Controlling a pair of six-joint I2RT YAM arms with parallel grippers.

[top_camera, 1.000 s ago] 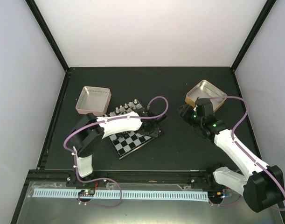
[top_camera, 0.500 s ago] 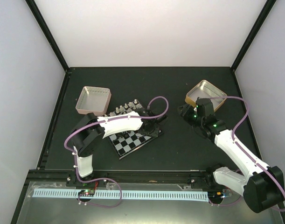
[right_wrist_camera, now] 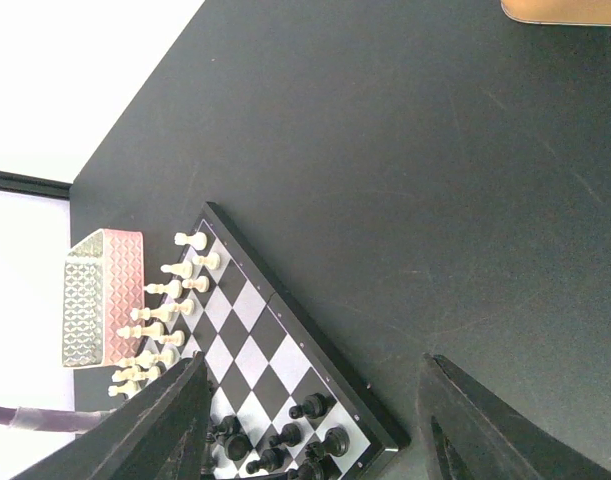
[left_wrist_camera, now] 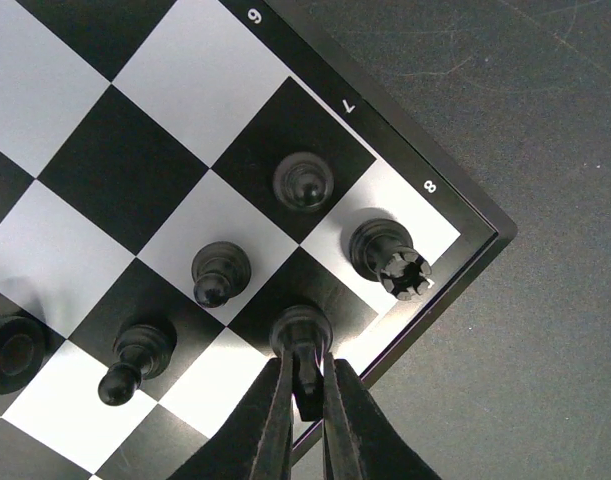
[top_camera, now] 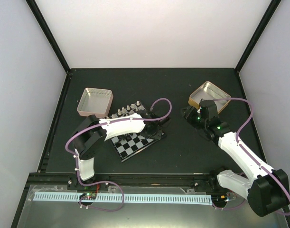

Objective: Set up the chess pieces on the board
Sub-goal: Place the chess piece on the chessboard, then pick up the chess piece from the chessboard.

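Toward nine o'clock on the bench (top_camera: pixel 182 149), board (top_camera: pixel 131 145): pale chessmen (top_camera: pixel 126 111) ranked along its eleven o'clock edge.
Left jaws: pinched shut on black piece (left_wrist_camera: pixel 300 328), likely to seat it; rook (left_wrist_camera: pixel 388 258) at its two o'clock.
Right jaws: spread wide, empty, likely keeping clear.

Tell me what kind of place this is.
Probably a lab robot test cell: pale walls in a black frame, a dark table with left arm and right arm bolted at its near edge, and staged props: chessboard, pink tin, gold tin.
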